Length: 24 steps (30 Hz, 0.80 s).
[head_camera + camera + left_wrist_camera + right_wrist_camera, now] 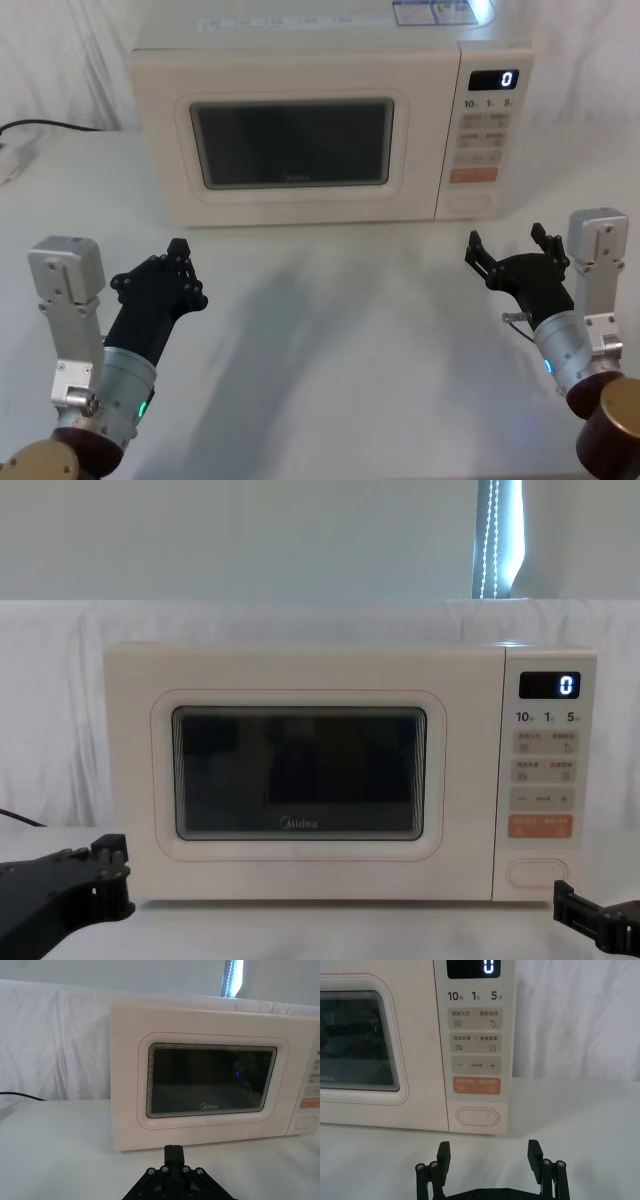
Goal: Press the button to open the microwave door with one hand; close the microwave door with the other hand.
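Observation:
The cream microwave stands at the back of the table, and its door with the dark window is closed flush. In the left wrist view the microwave door shows the Midea logo. The wide oval button sits lowest on the keypad panel, under the orange key. My right gripper hovers open in front of the button, a short way off it, with nothing between its fingers. At the front left my left gripper is shut and empty, facing the door's left part.
A black cable and a white plug block lie at the far left edge. The white cloth table is bare between the grippers and the microwave. A white drape hangs behind. The display reads 0.

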Each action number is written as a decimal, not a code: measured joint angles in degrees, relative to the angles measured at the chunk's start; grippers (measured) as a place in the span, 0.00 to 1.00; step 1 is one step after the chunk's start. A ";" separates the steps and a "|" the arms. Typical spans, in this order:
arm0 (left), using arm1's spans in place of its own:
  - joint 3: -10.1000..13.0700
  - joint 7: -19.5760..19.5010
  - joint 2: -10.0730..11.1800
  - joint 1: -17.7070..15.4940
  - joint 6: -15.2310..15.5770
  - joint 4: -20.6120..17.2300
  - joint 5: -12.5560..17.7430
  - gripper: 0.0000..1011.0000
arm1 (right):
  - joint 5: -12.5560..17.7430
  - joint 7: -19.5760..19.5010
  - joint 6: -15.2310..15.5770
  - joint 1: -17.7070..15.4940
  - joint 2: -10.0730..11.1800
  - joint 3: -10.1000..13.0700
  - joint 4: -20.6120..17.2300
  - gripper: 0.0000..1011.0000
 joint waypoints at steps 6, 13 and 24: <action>0.04 -0.03 0.05 -0.06 0.00 0.04 0.10 0.01 | 0.00 0.00 0.00 0.00 0.00 0.00 0.00 0.99; 0.07 -0.06 0.09 -0.09 -0.02 0.07 0.15 0.23 | 0.00 0.00 0.00 0.00 0.00 0.00 0.00 0.99; 0.09 -0.12 0.14 -0.14 -0.07 0.08 0.20 0.54 | 0.00 0.00 0.00 0.00 0.00 0.00 0.00 0.99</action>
